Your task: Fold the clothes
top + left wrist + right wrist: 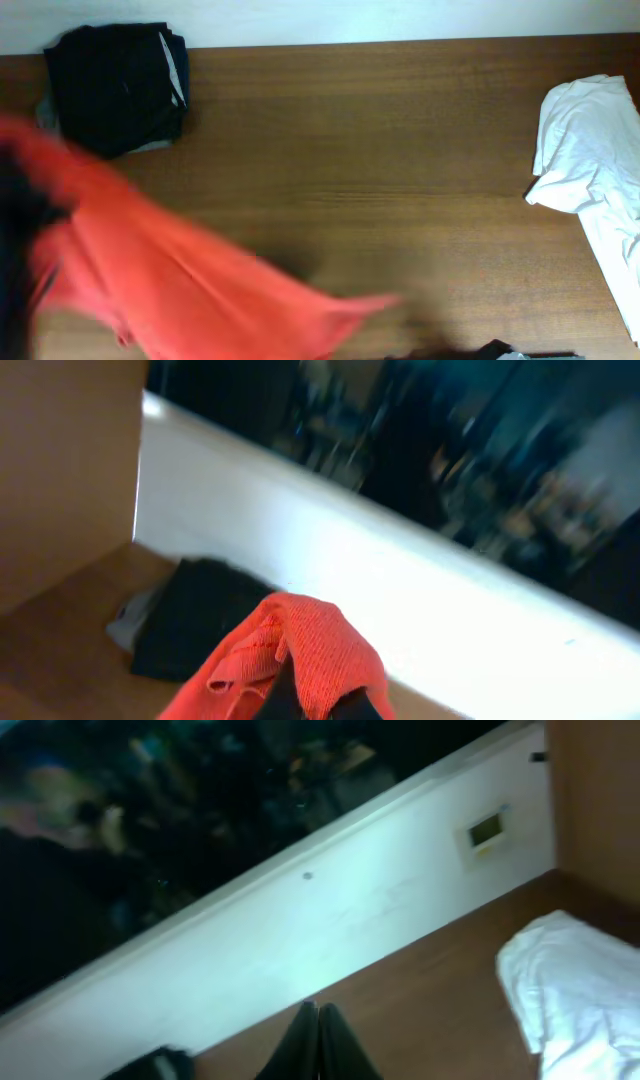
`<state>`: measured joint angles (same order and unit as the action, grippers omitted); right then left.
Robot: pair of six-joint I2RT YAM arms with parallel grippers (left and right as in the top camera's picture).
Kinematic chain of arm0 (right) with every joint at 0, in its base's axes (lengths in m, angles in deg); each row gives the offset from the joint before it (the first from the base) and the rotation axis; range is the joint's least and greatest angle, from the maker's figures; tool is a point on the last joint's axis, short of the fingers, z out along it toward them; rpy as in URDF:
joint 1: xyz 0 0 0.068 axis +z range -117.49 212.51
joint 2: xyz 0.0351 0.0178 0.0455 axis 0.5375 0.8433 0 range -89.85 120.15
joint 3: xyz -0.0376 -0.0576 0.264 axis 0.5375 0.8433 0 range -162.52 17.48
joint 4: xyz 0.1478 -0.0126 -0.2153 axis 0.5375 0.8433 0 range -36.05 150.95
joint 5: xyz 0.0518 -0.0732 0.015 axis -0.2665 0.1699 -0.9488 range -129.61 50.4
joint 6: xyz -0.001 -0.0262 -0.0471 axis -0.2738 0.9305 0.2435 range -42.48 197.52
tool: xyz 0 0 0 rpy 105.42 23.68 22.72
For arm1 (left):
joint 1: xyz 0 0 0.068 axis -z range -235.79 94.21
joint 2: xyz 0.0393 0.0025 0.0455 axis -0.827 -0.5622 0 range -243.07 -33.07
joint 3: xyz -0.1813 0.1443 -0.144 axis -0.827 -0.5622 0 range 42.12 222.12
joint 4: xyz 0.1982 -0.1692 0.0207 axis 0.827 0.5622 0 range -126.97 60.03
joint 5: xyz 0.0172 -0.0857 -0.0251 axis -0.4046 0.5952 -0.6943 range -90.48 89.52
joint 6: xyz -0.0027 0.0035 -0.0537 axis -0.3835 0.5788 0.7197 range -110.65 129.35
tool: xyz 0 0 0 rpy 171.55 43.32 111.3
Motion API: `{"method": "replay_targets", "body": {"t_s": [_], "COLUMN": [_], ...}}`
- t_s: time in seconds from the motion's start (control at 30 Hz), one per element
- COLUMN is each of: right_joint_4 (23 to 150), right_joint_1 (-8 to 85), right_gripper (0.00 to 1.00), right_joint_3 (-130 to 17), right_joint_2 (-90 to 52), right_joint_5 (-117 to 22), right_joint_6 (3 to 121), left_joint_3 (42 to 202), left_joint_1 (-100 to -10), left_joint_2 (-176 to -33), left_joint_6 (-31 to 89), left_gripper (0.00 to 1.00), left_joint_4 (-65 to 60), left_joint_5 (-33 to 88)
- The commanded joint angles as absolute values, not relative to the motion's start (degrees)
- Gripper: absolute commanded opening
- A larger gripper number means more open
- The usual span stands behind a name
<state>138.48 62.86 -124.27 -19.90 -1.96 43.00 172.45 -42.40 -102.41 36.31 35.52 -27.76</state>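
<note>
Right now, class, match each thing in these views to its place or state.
Things:
1 red-orange T-shirt
2 black-and-grey pile
3 white cloth
4 right end effector

Places or states:
A at the right edge
B shut, holding nothing
C far left corner, folded
D near left side, unfolded

Pairs: 1-D, 2-C, 3-A, 4-B.

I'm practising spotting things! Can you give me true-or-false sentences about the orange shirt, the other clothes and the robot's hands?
The red-orange cotton T-shirt lies neatly folded. False: it hangs bunched from the left gripper.
The black-and-grey folded garment pile sits near a table corner. True.
The right gripper holds the white crumpled cloth. False: it is shut on nothing, away from the cloth.
The white cloth lies at an edge of the brown wooden table. True.
</note>
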Motion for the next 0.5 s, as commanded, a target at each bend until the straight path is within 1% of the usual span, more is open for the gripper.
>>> {"method": "replay_targets", "body": {"t_s": [0.0, 0.03, 0.07, 0.1, 0.2, 0.27, 0.3, 0.33, 0.37, 0.4, 0.47], "right_joint_4": [137.8, 138.2, 138.8, 139.5, 141.2, 140.8, 140.6, 140.6, 140.7, 140.8, 141.5], "right_joint_1": [61.6, 60.5, 59.3, 58.0, 53.9, 51.5, 50.8, 50.8, 50.9, 51.4, 53.2], "right_gripper": [0.04, 0.1, 0.3, 0.35, 0.36, 0.39, 0.43, 0.5, 0.6, 0.64, 0.65], "right_joint_3": [-123.7, -123.7, -123.7, -123.7, -123.7, -123.5, -123.5, -123.5, -123.5, -123.5, -123.3], "right_joint_2": [-9.1, -5.5, -2.3, 1.0, 10.0, 14.4, 16.6, 19.1, 21.7, 23.9, 29.1], "right_joint_5": [3.0, 2.2, 0.0, -3.9, -18.5, -29.7, -36.9, -43.3, -49.1, -53.8, -62.3], "right_joint_6": [44.4, 44.6, 44.6, 44.7, 44.8, 48.6, 51.7, 55.1, 59.0, 62.3, 68.2], "left_joint_3": [171.7, 171.7, 171.7, 171.7, 171.7, 171.7, 171.7, 171.7, 171.8, 171.8, 171.8], "left_joint_1": [-42.4, -42.4, -42.4, -42.5, -44.6, -47.1, -48.2, -49.4, -50.9, -52.0, -55.1], "left_joint_2": [-115.2, -119.2, -123.9, -127.0, -137.0, -140.6, -141.5, -141.8, -141.8, -141.3, -140.2], "left_joint_6": [34.5, 34.5, 34.5, 34.5, 34.5, 35.1, 36.3, 38.1, 39.3, 39.3, 39.3], "left_gripper": [0.01, 0.01, 0.05, 0.05, 0.04, 0.04, 0.04, 0.04, 0.04, 0.04, 0.04], "left_joint_4": [32.7, 32.7, 32.9, 33.1, 34.2, 36.5, 38.0, 39.6, 40.6, 41.2, 43.8], "left_joint_5": [-29.0, -29.0, -29.1, -29.1, -30.5, -30.3, -30.3, -30.3, -30.3, -30.3, -30.3]}}
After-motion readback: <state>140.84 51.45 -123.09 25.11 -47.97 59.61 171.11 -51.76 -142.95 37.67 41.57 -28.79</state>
